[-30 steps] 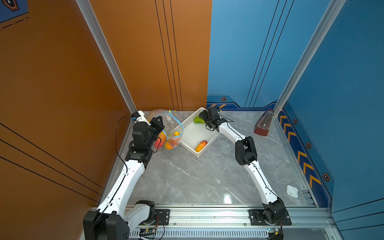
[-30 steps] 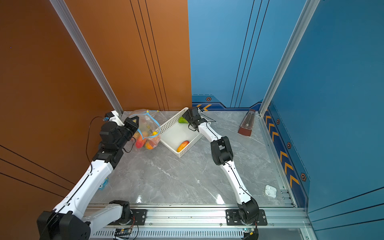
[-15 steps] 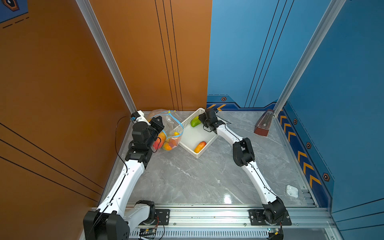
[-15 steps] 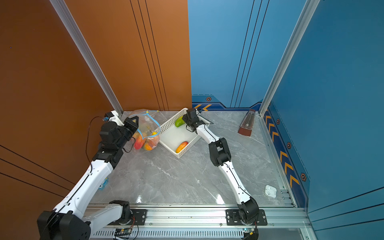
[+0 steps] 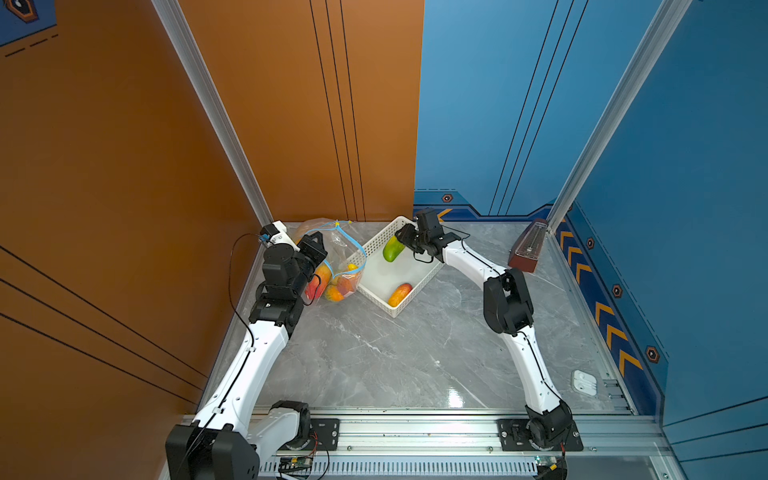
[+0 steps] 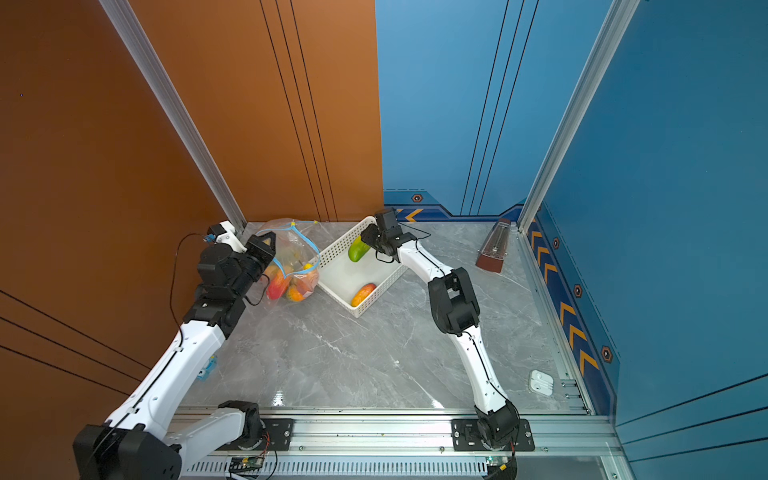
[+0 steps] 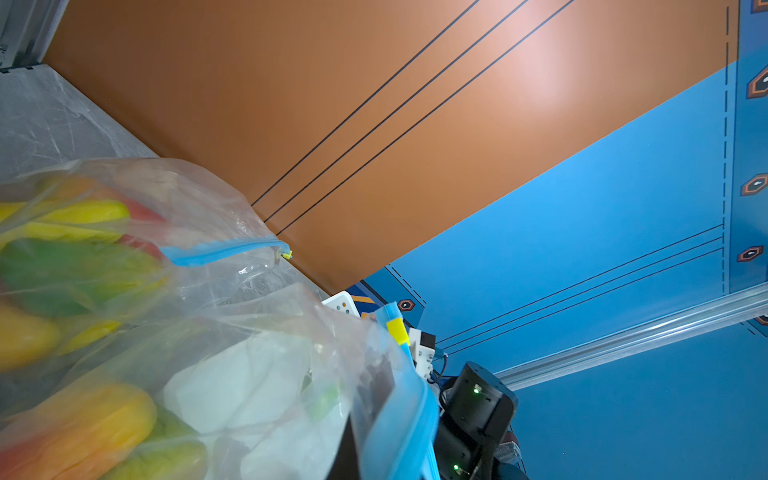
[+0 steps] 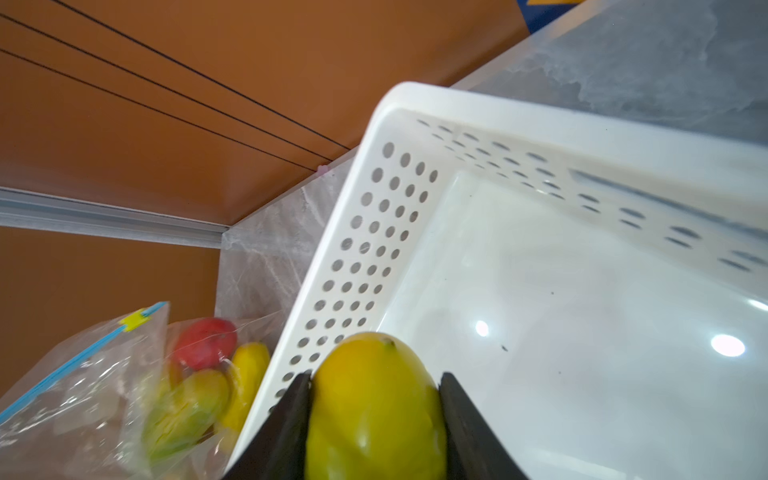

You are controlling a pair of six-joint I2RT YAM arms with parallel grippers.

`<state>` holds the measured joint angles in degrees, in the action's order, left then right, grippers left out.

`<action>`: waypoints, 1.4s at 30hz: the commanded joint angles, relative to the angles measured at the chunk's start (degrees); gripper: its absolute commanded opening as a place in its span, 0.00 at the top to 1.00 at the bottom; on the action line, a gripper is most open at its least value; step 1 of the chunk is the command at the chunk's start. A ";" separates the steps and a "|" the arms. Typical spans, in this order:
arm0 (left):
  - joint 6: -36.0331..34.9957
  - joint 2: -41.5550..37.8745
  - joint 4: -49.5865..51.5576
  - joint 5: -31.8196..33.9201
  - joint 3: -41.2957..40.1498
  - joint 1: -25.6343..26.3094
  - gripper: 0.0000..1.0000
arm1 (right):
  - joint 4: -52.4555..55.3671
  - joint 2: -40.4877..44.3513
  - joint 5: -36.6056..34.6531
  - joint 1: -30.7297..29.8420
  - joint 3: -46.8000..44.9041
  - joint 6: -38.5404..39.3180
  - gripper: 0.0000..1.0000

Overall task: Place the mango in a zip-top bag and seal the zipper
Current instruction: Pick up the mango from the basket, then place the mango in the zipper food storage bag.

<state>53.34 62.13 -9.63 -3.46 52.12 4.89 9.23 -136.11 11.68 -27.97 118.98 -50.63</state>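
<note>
A: State of the right pincer [image 8: 374, 380]?
B: Jaws half-closed, one pad on each side of the yellow-green oval mango [image 8: 374, 415], touching its skin, so it's gripped. The mango is over the far end of the white perforated plastic basket [image 8: 365, 232], by the wall nearest the bag. Can't tell if it's clear of the basket floor.
A: And the left pincer [image 5: 314, 248]?
B: Fully closed, apparently pinching the rim of the clear zip-top bag with the blue zipper [image 5: 347, 249]. My guess is it holds the mouth up and gaping toward the basket so the fruit can go straight in.
A: Bag itself?
B: Its bottom rests on the grey marble table [image 5: 395, 357], just beside the basket. Several red, yellow and green mangoes are inside. The zipper is unsealed, with the yellow slider tab [image 7: 397, 330] on the raised rim.
A: Anything else?
B: One orange-red mango [image 5: 400, 294] lies at the basket's near corner. Next step, I'd judge: carry the gripped one across.
</note>
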 commanded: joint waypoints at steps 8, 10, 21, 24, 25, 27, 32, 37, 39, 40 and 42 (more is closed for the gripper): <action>0.12 0.15 -1.48 -0.07 -0.53 0.12 1.00 | -30.03 29.03 -4.63 -8.30 -23.90 15.21 0.83; 0.18 0.43 -1.53 -0.10 -0.35 0.30 1.00 | -31.39 30.31 -7.24 -11.56 -24.73 20.56 0.83; 1.84 0.71 -1.53 -0.55 -0.20 0.13 1.00 | -38.68 22.92 -7.68 -21.21 -21.72 36.94 0.83; 2.44 0.71 -1.51 -1.13 -0.13 -0.01 1.00 | -38.21 21.31 -8.05 -22.16 -21.27 40.38 0.79; 2.76 0.71 -1.50 -1.31 -0.10 -0.01 1.00 | -38.19 20.75 -8.69 -22.55 -21.24 41.84 0.76; 3.31 0.58 -1.50 -1.56 -0.08 -0.14 1.00 | -38.41 19.80 -7.61 -22.69 -21.07 43.62 0.72; 4.26 -0.37 -1.49 -1.88 0.26 -0.31 1.00 | -40.14 20.22 -3.97 -22.11 -22.10 43.30 0.44; 5.23 -0.86 -1.49 -1.96 0.67 -0.75 1.00 | -42.47 23.52 2.14 -19.34 -23.45 33.40 0.26; 6.31 -0.79 -1.48 -2.60 0.83 -1.01 1.00 | -41.77 24.39 2.48 -18.51 -23.81 30.94 0.57; 6.67 -0.67 -1.47 -2.78 1.07 -1.02 1.00 | -40.44 24.61 2.69 -18.33 -23.54 31.21 0.66; 6.96 -0.51 -1.51 -3.44 1.58 -1.02 1.00 | -36.95 24.74 1.57 -18.61 -22.79 33.20 0.72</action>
<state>59.27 62.76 -9.50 -4.89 52.07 4.27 -29.43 -114.85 11.86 -46.59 95.57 -16.03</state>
